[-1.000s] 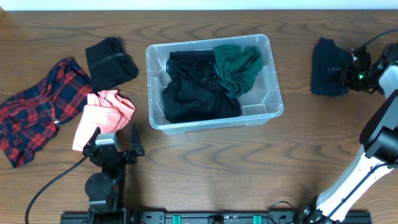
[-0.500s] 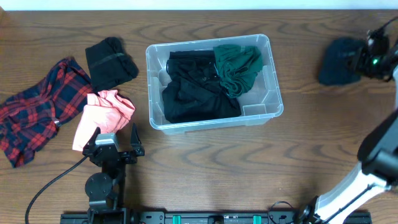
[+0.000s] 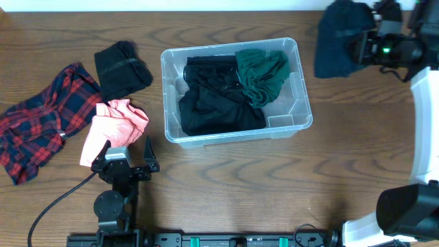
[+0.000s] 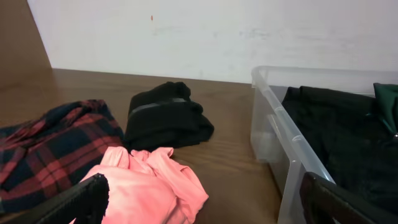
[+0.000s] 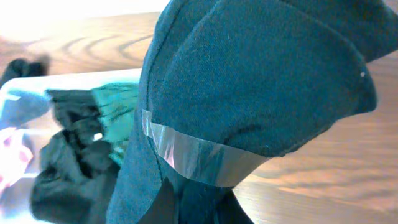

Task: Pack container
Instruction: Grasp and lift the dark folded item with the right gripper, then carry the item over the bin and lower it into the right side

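Clamping a dark teal garment (image 3: 337, 38) in the right end effector (image 3: 363, 46), aloft at far right, probably for carrying left to the container (image 3: 233, 135) at the middle of the table (image 3: 226, 192). Parking the left end effector (image 3: 127, 147) released at near left by the pink garment (image 3: 113, 123), clear of that path.

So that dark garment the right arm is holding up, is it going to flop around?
Probably soft: the dark garment sags from the right end effector. Its clear tape band likely keeps it bundled. Seems light, hanging from one pinch.

Container (image 3: 165, 96) mid-table, clothes (image 3: 219, 99) inside. Loose garments (image 3: 62, 116) lie left of it. Held garment (image 3: 339, 38) hangs right-rear, in right gripper (image 3: 362, 48).
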`<move>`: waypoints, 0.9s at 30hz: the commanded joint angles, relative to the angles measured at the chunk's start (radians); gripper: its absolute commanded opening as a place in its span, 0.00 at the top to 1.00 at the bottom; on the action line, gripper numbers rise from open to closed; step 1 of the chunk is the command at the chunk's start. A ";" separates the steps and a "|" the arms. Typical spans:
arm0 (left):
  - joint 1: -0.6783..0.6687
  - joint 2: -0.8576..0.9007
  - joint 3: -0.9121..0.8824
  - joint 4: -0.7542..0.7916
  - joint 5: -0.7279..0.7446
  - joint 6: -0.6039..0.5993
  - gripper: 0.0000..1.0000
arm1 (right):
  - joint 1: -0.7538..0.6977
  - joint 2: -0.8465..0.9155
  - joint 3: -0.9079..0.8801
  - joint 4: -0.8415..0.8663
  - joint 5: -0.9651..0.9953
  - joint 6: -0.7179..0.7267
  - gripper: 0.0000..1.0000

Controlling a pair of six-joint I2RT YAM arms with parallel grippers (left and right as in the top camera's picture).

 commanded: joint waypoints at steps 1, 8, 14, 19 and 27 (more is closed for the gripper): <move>-0.002 -0.006 -0.016 -0.038 -0.009 0.006 0.02 | 0.070 -0.037 0.006 0.000 -0.016 0.022 0.99; -0.002 -0.006 -0.016 -0.038 -0.009 0.006 0.02 | 0.210 -0.034 0.006 0.004 -0.016 0.068 0.99; -0.002 -0.006 -0.016 -0.038 -0.009 0.006 0.02 | 0.289 -0.032 0.003 0.016 -0.016 0.083 0.99; -0.002 -0.006 -0.016 -0.038 -0.009 0.006 0.02 | 0.335 -0.025 0.003 0.037 -0.015 0.092 0.99; -0.002 -0.006 -0.016 -0.038 -0.009 0.006 0.02 | 0.367 -0.013 0.002 0.029 -0.006 0.092 0.99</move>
